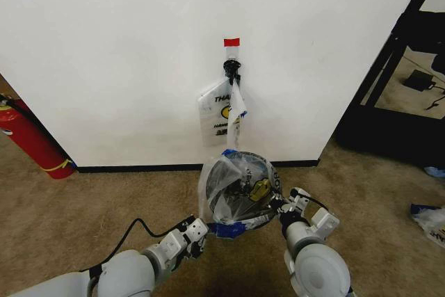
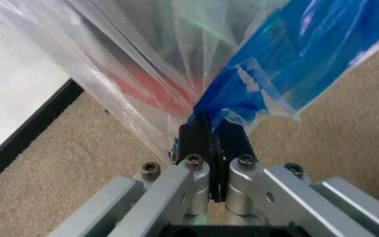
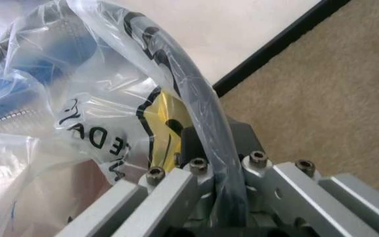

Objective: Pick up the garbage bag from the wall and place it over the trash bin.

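The garbage bag [image 1: 236, 187], translucent with black print and a yellow face, is stretched over the mouth of the trash bin [image 1: 272, 176], which stands on the carpet close to the wall [image 1: 139, 67]. My left gripper [image 1: 206, 227] is at the bin's near left side, shut on the bag's blue handle [image 2: 268, 74]. In the left wrist view the left gripper [image 2: 210, 131] pinches that blue film. My right gripper [image 1: 281, 206] is at the near right side. There the right gripper [image 3: 206, 145] is shut on the bag where it wraps the bin's black rim [image 3: 196, 89].
A second printed bag [image 1: 219, 113] hangs from a black hook [image 1: 231, 69] under a red tape strip [image 1: 231, 42]. A red fire extinguisher [image 1: 31, 140] leans at the left. A black frame [image 1: 389, 53] stands at the right, with plastic scraps [image 1: 431, 217] on the carpet.
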Robot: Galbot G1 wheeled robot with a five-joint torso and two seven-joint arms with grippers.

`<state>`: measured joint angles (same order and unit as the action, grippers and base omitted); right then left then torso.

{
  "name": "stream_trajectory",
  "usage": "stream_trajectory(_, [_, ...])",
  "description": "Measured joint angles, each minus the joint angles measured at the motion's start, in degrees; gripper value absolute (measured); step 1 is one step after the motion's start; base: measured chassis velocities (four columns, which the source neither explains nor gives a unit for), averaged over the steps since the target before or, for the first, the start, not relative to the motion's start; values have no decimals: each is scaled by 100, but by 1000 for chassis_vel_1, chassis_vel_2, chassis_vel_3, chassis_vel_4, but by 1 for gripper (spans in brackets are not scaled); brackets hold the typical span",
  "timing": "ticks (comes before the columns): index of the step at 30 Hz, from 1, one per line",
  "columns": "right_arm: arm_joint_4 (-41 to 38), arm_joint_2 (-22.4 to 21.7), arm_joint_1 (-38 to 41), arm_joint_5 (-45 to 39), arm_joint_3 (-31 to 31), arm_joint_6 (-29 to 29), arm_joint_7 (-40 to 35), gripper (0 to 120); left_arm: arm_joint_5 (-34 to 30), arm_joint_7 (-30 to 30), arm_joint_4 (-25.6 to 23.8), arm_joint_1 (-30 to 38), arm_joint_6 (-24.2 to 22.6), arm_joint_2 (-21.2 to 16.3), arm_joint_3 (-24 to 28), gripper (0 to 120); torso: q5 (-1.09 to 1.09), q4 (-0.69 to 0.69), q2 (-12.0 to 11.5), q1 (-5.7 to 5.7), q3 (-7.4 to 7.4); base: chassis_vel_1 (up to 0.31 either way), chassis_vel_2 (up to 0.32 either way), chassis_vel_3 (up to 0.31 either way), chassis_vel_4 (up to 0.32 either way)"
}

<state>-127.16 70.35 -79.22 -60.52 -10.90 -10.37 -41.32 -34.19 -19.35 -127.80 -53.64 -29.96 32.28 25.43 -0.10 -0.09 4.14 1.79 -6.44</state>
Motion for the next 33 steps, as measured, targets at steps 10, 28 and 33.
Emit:
stream_trajectory(10, [-220,46,-98,-128,-51,-72,-23,0,162,-135,399,-428,250,748,-529,0,-2,-1,0,0,0,0,0,0,0])
stream_trajectory(28, [529,249,199,47,-158,119,-13,0,668,-517,-436,-1617,213,306,-1216,44,-2,-1,0,0,0,0,0,0,0])
stream_trajectory(33, [757,442,259,99,-234,150,-6,0,812,-557,-655,-2018,275,316,-1600,63,0,-1,0,0,0,0,0,0,0])
